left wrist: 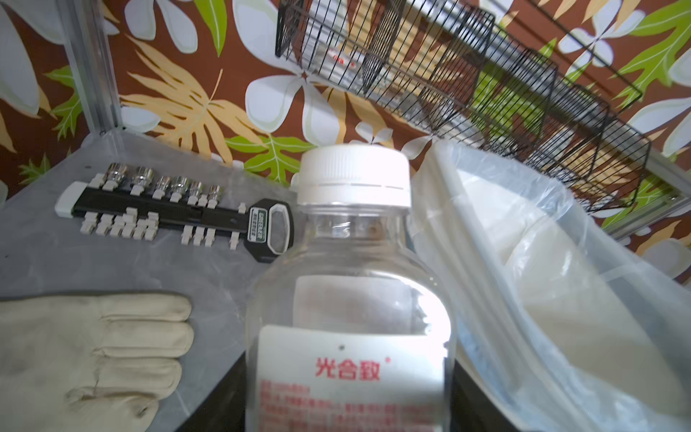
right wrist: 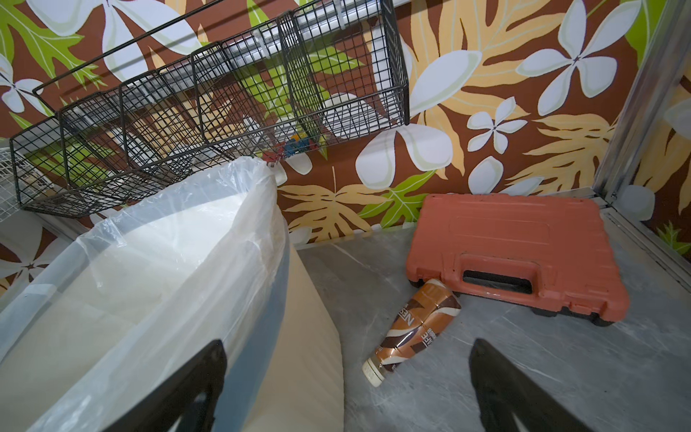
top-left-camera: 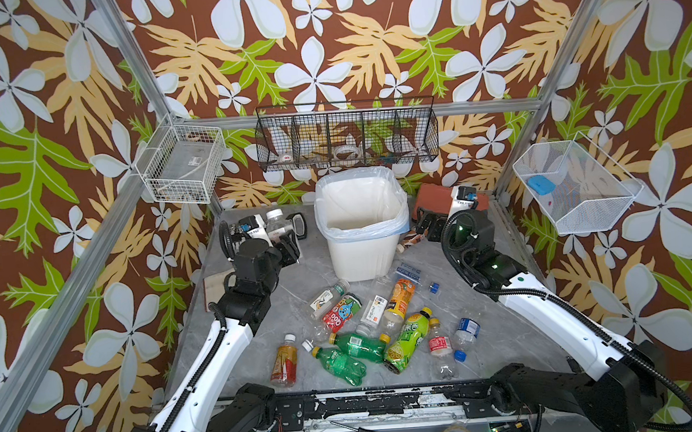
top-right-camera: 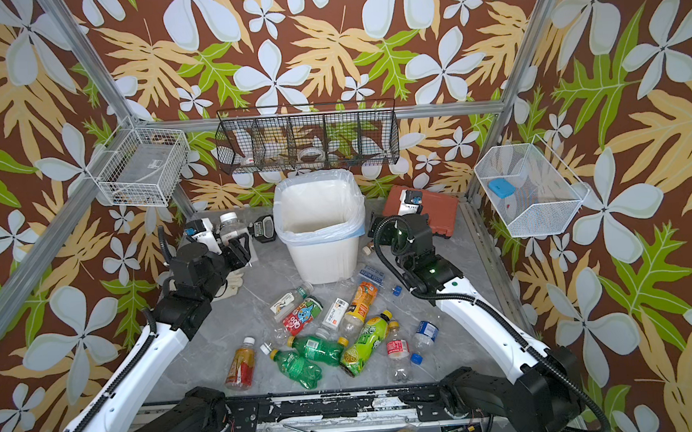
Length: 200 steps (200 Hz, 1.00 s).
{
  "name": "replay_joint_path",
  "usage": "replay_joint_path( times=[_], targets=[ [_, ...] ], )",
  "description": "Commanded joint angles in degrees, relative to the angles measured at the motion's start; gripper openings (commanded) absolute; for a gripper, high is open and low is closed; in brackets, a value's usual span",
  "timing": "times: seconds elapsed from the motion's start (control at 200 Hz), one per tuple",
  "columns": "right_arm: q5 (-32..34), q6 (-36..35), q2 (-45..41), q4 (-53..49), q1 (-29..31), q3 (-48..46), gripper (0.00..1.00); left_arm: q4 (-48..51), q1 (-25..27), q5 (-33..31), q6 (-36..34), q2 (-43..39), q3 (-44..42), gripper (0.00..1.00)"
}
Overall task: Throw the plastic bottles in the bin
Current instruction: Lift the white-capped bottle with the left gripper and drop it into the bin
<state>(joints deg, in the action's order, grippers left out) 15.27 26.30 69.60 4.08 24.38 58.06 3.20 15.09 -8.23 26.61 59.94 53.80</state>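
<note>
While the step in hand is the drop, I enter my holdings as follows.

1. Left gripper (top-left-camera: 283, 240): fingers closed on a clear plastic bottle with white cap and red-printed white label (left wrist: 351, 299). It is lifted off the grey marbled tabletop (top-left-camera: 510, 330), cap pointing away from my wrist. It sits just beside the bin's left side, not yet over the mouth.

2. White tapering plastic bin with translucent bluish liner (top-left-camera: 359, 257): back centre of the table, mouth open. I see no bottle inside in both top views.

3. Right gripper (right wrist: 347, 351): jaws wide apart, holding nothing, at the bin's right side. On the table beyond it lies a brown-and-cream sleeved bottle (right wrist: 415, 329), on its side just beside the red-brown moulded tool case (right wrist: 512, 254).

4. Remaining plastic bottles (top-left-camera: 369, 328): a loose heap in front of the bin, green, orange and red-labelled, all lying down.

5. Handling note, my judgement: carry the held bottle sideways above the rim, high enough to miss the puffed liner. Stay below the black wire basket (top-left-camera: 347, 137) hanging behind. Part my fingers only when the whole body is over the opening, since an empty bottle may glance off the edge. The cream work glove (left wrist: 86, 348) and socket rail (left wrist: 168, 209) on the table near my left gripper are not part of this job.
</note>
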Motion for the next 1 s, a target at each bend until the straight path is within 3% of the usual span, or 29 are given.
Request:
replay_joint_path(
  times=[0.0,0.3,0.49,0.641,0.996],
  targets=[
    [1.02,-1.03,-0.43,0.65,0.05,0.47,1.00,-0.77,1.58,0.05,-2.33,3.22,6.66,0.51],
    [2.82,-1.10,-3.75,-0.91,-0.15,-1.89,1.00,5.62,11.50,-2.17,-9.75,24.37,36.98,0.51],
    [3.47,-0.99,-5.43,-1.86,-0.36,-2.86,1.00,17.48,13.11,-3.00,-10.07,41.19,55.65,0.51],
    [3.56,-0.99,-6.04,-2.15,-0.52,-3.22,1.00,21.79,13.21,-4.91,-10.18,46.13,60.05,0.51],
    [3.19,-0.96,-5.62,-1.92,-0.51,-3.00,1.00,21.92,13.29,-5.91,-10.09,46.22,58.72,0.51]
  ],
)
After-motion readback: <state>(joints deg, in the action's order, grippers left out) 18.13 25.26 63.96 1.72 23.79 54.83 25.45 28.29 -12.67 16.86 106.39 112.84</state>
